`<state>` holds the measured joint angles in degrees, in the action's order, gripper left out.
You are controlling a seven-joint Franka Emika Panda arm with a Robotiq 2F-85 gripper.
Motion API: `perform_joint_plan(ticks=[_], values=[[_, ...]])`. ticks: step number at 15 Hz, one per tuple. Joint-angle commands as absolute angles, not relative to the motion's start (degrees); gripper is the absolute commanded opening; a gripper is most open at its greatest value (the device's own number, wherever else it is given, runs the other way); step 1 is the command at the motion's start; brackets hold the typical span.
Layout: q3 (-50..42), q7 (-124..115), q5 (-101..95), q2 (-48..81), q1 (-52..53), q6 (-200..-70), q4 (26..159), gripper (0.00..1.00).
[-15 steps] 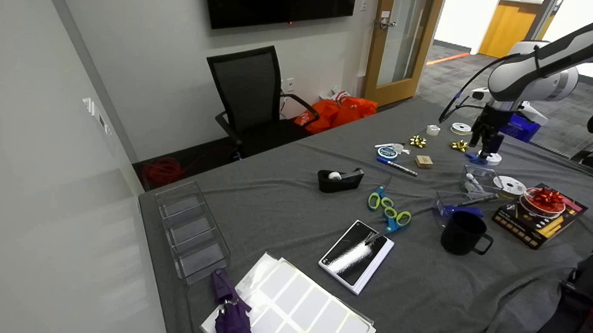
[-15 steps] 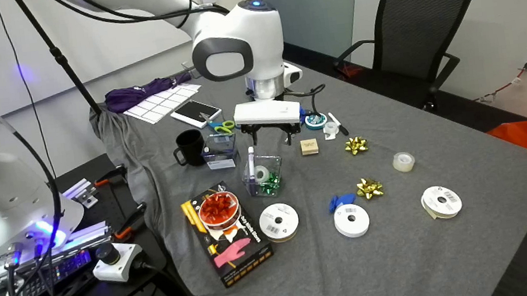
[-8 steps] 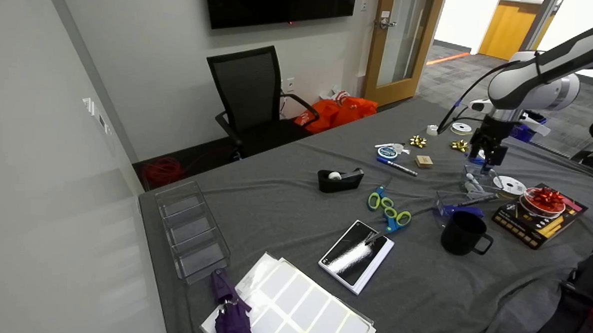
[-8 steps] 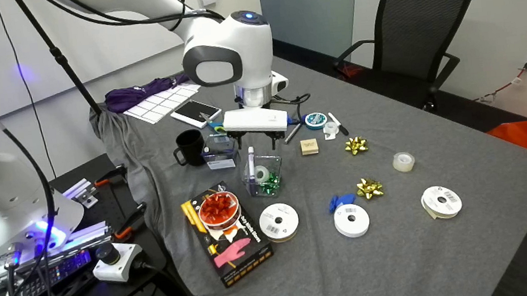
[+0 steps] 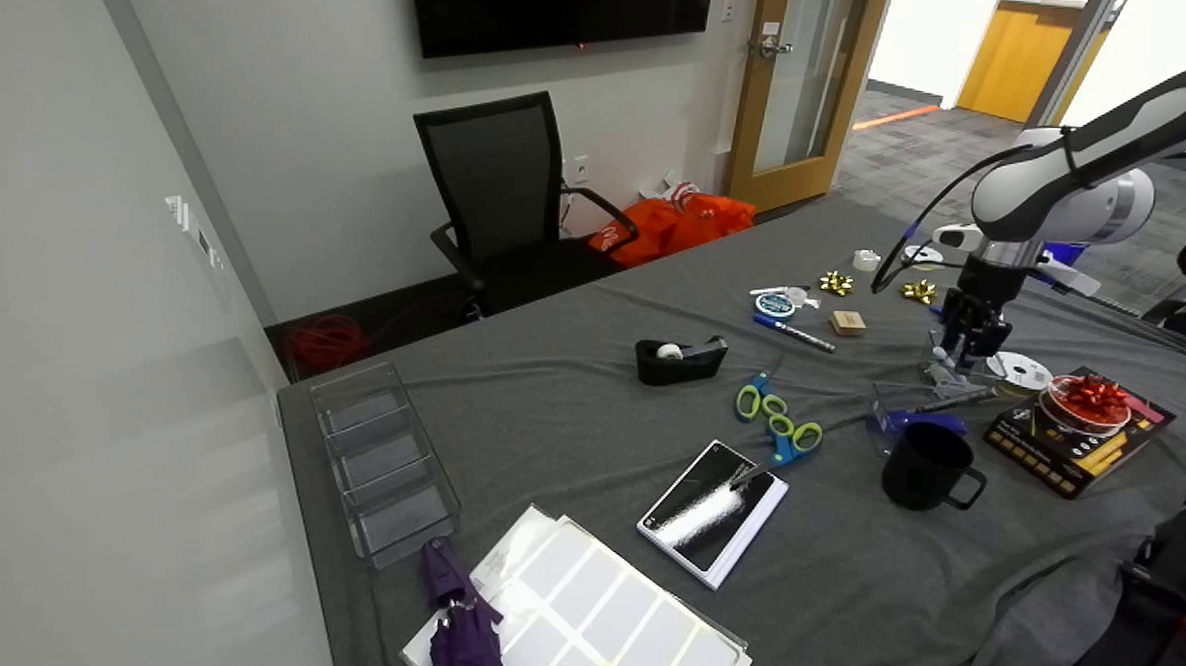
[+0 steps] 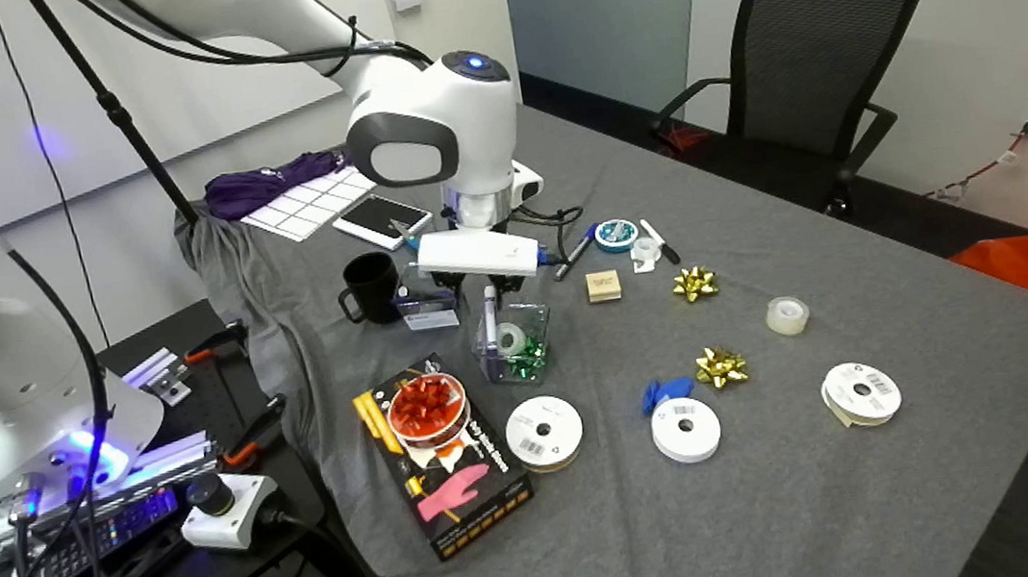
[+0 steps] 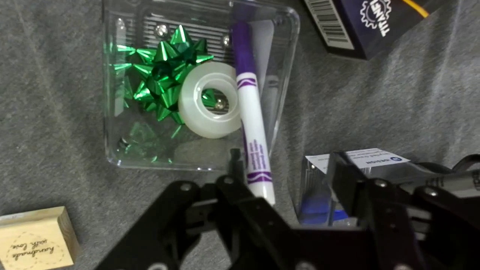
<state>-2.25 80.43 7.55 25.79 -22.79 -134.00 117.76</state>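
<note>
The marker [image 7: 253, 120] leans in the clear bin [image 7: 202, 165] toward the tabletop's [image 6: 745, 533] robot-side edge, apparently yet to be gripped, as the part-open, empty hand [image 7: 287, 159] seems to straddle its upper end.

Wrist view: wooden stamp [image 7: 34, 242] lies lower left of pincer [image 7: 287, 157] | in an exterior view: black mug [image 6: 372, 287] stands left of pincer | black box [image 6: 448, 494], nearer camera than pincer | office chair [image 6: 823, 69], well right

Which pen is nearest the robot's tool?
The purple-capped marker leaning in the clear bin: only its end shows between the tool's fingers; the blue-capped pen lies farther off.
</note>
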Motion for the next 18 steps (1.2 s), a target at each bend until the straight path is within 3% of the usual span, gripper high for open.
perform_joint_plan(ticks=[1, 5, 16, 17, 18], values=[[-1.97, 82.08, 10.02, 24.43, -22.71, -136.48, 120.49, 0.31], [-1.91, 81.69, 10.72, 24.82, -22.48, -137.78, 120.64, 0.03], [-1.65, 82.32, 12.10, 24.08, -22.88, -135.66, 119.77, 0.04], [-1.66, 82.53, 12.32, 24.17, -22.94, -135.96, 119.78, 0.30], [-1.71, 82.58, 12.37, 24.25, -22.92, -136.21, 119.79, 0.44]])
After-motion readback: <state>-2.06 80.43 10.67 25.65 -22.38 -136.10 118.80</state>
